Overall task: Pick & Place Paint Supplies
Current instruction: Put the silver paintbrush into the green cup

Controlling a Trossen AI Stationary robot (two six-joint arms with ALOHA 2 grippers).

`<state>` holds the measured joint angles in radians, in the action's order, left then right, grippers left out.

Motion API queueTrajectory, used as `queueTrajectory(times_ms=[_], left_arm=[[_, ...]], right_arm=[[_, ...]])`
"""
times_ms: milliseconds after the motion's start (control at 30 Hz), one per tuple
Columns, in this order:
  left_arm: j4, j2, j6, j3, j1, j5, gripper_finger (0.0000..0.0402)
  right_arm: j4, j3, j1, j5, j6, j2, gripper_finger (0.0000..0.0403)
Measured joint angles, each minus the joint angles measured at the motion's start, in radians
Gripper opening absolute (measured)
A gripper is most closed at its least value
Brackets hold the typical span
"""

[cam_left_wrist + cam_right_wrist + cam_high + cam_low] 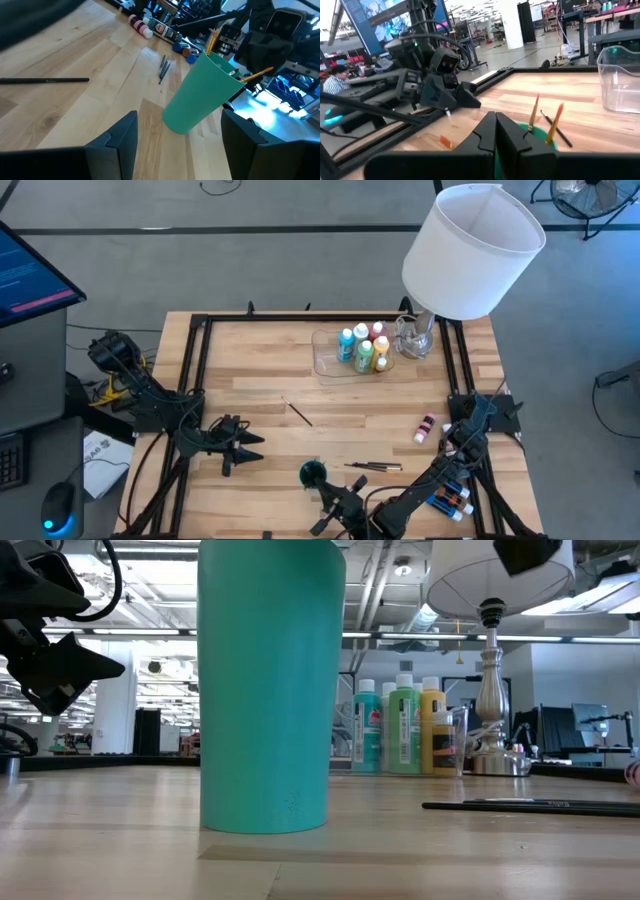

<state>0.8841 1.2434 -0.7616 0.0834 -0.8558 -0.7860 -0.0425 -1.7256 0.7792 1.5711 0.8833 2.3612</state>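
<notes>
While my left end effector (243, 448) hangs open over the table (260, 370), gripping nothing, the teal cup (312, 472) stands just ahead of its fingers (116, 144). I see my right end effector (496, 131) closed and empty right above that cup, two orange-tipped brushes (543, 122) poking up just beyond it. Farther out, paint bottles (364, 348) fill the clear tray (330, 365), and a pink bottle (426, 427) lies alone

1. Grey floor (300, 270) all round the table, crossed by a dark line at 12 o'clock.
2. Desk at 9 o'clock with a lit blue monitor (25, 275) and a mouse (58, 505).
3. Fan (585, 195) at 1 o'clock.
4. Open ceiling with pipes and bright lights (400, 570); white columns (512, 22) farther back.
</notes>
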Motion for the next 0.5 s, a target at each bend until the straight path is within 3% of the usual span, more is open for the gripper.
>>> queueTrajectory(times_ms=[200,500], left_arm=[[0.000,0.000,0.000,0.000,0.000,0.000,0.0186],[0.000,0.000,-0.001,0.000,0.000,-0.002,0.0186]], right_arm=[[-0.002,0.000,0.005,0.000,-0.073,-0.041,0.0000],[-0.002,-0.001,-0.014,0.000,-0.324,-0.189,0.0000]])
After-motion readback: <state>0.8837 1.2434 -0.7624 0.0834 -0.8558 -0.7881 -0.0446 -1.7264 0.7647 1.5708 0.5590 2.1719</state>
